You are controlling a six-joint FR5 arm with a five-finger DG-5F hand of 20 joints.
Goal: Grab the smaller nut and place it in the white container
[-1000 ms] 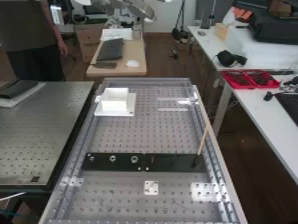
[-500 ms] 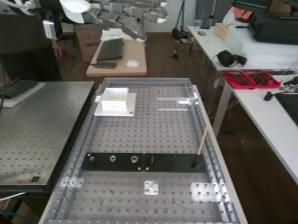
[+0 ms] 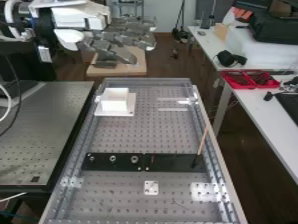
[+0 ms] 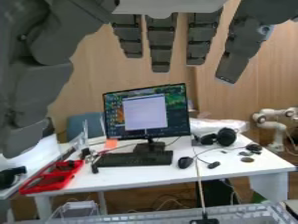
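Observation:
The hand (image 3: 123, 40) is at the upper left of the high view, above and beyond the bench's far end, its fingers straight with nothing held. In the wrist view the hand (image 4: 161, 42) hangs with its fingers extended and its thumb to one side. On the flat black bar, the smaller nut (image 3: 92, 159) stands beside the larger nut (image 3: 113, 159), with the bearing (image 3: 134, 159) on that one's other side. The white container (image 3: 115, 99) sits on a white base at the bench's far left, well below and nearer than the hand.
A thin wooden stick (image 3: 203, 141) rises at a slant from the black bar's right part. A white plate (image 3: 151, 188) lies nearer than the bar. A metal rail (image 3: 219, 172) runs along the bench's right side. Red trays (image 3: 250, 79) rest on the side table.
The arm and hand have come further into the high view from the upper left, and the hand has moved lower. The parts on the bar and the container have stayed still.

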